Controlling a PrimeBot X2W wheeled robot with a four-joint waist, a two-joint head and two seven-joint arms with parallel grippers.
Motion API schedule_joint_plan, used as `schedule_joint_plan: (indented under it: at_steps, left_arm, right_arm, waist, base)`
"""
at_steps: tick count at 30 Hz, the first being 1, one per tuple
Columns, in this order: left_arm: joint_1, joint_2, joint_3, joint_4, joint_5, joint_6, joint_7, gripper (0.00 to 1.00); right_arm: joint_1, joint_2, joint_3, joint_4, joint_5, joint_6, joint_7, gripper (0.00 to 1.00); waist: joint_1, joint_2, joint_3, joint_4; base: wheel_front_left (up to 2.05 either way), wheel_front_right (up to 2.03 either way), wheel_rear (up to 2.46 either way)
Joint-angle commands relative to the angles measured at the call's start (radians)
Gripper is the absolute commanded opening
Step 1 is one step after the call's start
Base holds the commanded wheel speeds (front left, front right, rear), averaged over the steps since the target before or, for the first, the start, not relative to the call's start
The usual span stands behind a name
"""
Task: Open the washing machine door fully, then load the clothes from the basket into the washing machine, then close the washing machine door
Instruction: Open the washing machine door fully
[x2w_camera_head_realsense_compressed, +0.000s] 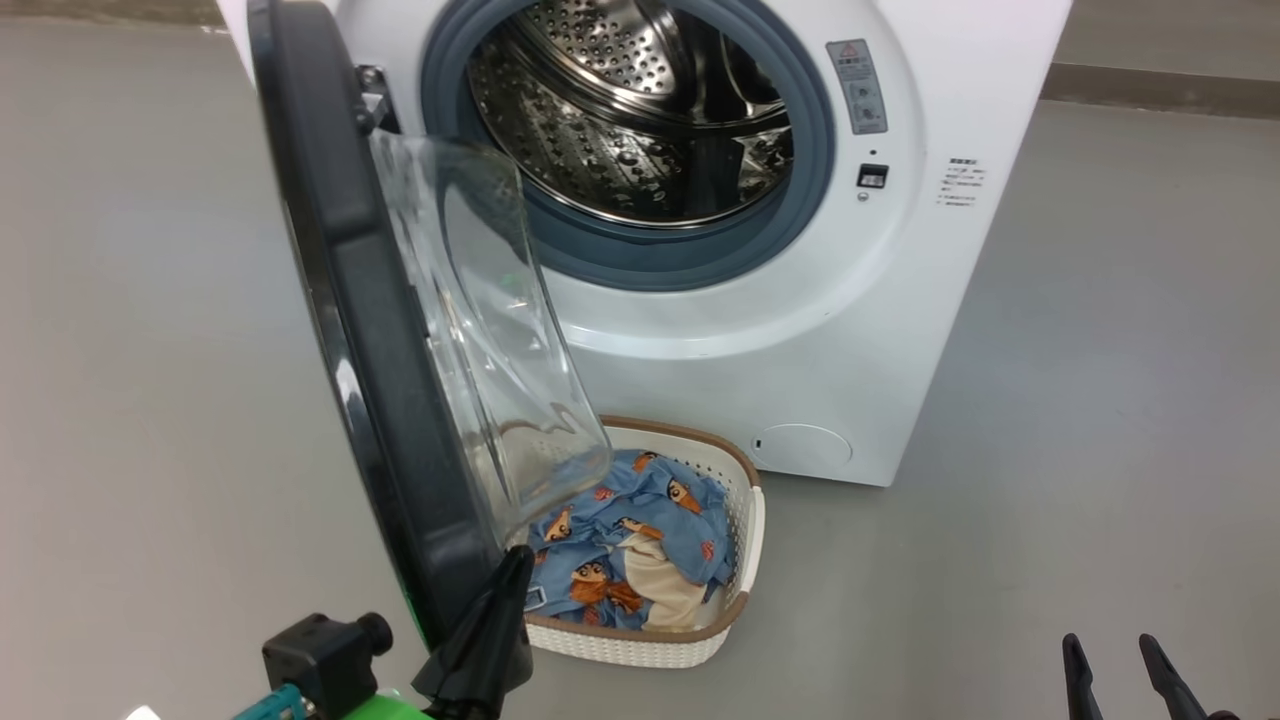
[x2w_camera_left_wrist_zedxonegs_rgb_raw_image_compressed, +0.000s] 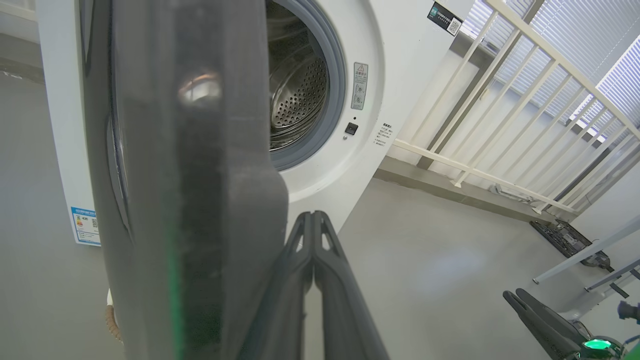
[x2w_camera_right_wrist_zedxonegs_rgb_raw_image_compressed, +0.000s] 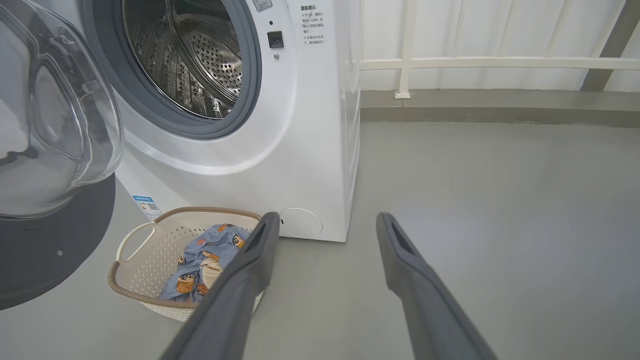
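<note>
The washing machine door (x2w_camera_head_realsense_compressed: 380, 330) stands swung out, its glass bowl overhanging the basket (x2w_camera_head_realsense_compressed: 748, 520) on the floor (x2w_camera_head_realsense_compressed: 1100, 420) before the washing machine (x2w_camera_head_realsense_compressed: 900, 330); the clothes (x2w_camera_head_realsense_compressed: 640, 530) lie inside it. The left gripper (x2w_camera_head_realsense_compressed: 518, 562), fingers clenched on nothing, seems to touch the door's lower rim. The right gripper (x2w_camera_head_realsense_compressed: 1112, 655) hangs with fingers released over open floor, a white railing (x2w_camera_right_wrist_zedxonegs_rgb_raw_image_compressed: 500, 63) beyond.

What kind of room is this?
Probably a laundry area, maybe in a workshop: a white front-loading washing machine, a basket of clothes at its foot, a bare grey floor and a white railing.
</note>
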Motion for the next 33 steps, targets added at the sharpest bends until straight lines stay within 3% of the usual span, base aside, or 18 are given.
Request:
schedule_joint_plan:
  at_steps: [1,21,33]
  left_arm:
    - [-0.051,0.005,0.042,-0.017,0.011,0.014,-0.01,0.0]
    - [-0.08,0.007,0.083,0.045,0.025,0.064,-0.043,0.0]
    - [-0.136,0.027,0.212,0.157,-0.01,0.102,-0.112,0.0]
  right_arm:
    - [-0.032,-0.016,0.024,-0.02,0.012,0.006,-0.012,1.0]
    - [-0.04,-0.016,0.036,-0.006,0.032,0.006,-0.012,1.0]
    - [-0.041,-0.016,0.039,-0.002,0.033,0.006,-0.012,1.0]
  waist:
    - [0.0,0.0,0.001,0.008]
    - [0.0,0.0,0.003,0.1]
    - [0.0,0.0,0.027,0.158]
  base:
    - [0.0,0.0,0.0]
    - [0.0,0.0,0.0]
    - [0.0,0.0,0.0]
